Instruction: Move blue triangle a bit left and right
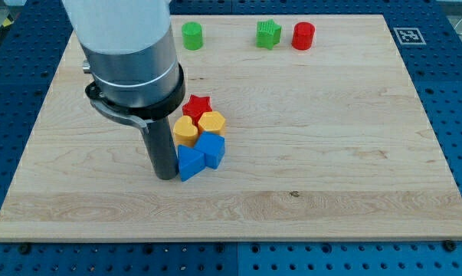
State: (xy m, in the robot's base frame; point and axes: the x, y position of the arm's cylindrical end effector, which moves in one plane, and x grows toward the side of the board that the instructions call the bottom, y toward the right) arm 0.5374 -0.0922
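Observation:
The blue triangle (189,163) lies at the lower left of a tight cluster near the board's middle. My tip (165,175) stands right against its left side, touching or nearly touching. To the triangle's right sits a second blue block (212,149), its shape unclear. Above them are a yellow block (185,131), a yellow heart-like block (212,123) and a red star (198,105).
Along the board's top edge stand a green cylinder (192,35), a green star-shaped block (269,34) and a red cylinder (303,35). The arm's grey body (131,61) covers the board's upper left. The wooden board (330,153) lies on a blue pegboard table.

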